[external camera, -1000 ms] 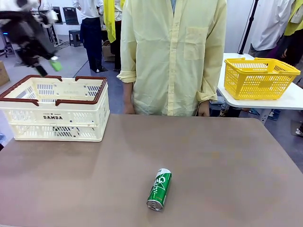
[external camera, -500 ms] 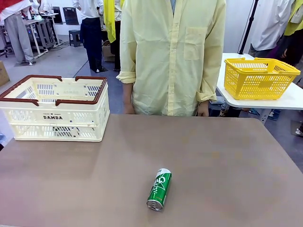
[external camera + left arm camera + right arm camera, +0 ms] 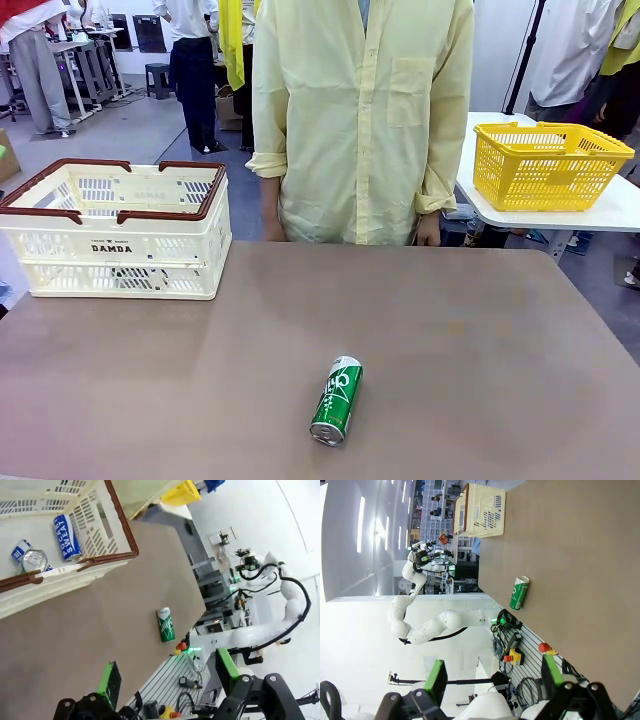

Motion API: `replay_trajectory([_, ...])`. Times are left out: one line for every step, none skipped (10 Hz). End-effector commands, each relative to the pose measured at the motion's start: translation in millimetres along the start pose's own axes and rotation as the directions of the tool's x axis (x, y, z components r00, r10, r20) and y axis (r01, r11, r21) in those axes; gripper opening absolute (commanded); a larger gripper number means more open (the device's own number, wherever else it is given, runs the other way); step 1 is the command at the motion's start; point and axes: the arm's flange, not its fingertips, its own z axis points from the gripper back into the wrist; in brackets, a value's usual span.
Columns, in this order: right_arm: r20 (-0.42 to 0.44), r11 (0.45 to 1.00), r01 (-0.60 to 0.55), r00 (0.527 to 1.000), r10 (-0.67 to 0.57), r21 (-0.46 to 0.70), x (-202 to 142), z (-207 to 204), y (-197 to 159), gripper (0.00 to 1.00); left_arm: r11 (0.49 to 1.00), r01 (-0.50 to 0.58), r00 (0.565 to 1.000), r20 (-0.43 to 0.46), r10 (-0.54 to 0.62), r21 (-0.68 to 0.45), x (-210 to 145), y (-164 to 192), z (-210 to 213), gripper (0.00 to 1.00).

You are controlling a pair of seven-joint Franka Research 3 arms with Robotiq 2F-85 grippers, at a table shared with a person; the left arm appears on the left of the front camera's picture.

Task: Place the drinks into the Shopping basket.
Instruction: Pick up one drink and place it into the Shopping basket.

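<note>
Drinks sit divided: a slim green metal can with white script [image 3: 337, 400] lies on its side near the front middle of the brown counter [image 3: 480, 340], while a blue can with white lettering [image 3: 66, 537] and a second can, silver top showing [image 3: 33, 560], lie inside the cream-white slotted plastic shopping basket with dark brown rim handles [image 3: 60, 240] at the counter's far left. Left pincer [image 3: 167, 680] and right pincer [image 3: 492, 677] both gape wide, holding nothing. A person in a pale yellow shirt [image 3: 360, 110] stands opposite.
</note>
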Motion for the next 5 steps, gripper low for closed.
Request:
replay_trajectory([-0.013,1.000,0.009,1.000,-0.009,-0.012,-2.1,0.1,2.9,1.00,1.000,-0.016,1.000,-0.004,0.016,0.009,-7.0,5.8,9.0,1.00])
replay_trajectory([-0.013,1.000,0.009,1.000,-0.009,-0.012,-2.1,0.1,2.9,1.00,1.000,-0.016,1.000,-0.004,0.016,0.009,-7.0,5.8,9.0,1.00])
replay_trajectory([-0.013,1.000,0.009,1.000,-0.009,-0.012,-2.1,0.1,2.9,1.00,1.000,-0.016,1.000,-0.004,0.016,0.009,-7.0,5.8,9.0,1.00])
replay_trajectory([-0.013,1.000,0.009,1.000,-0.009,-0.012,-2.1,0.1,2.9,1.00,1.000,-0.016,1.000,-0.004,0.016,0.009,-7.0,5.8,9.0,1.00])
replay_trajectory([-0.013,1.000,0.009,1.000,-0.009,-0.012,-2.1,0.1,2.9,1.00,1.000,-0.016,1.000,-0.004,0.016,0.009,-7.0,5.8,9.0,1.00])
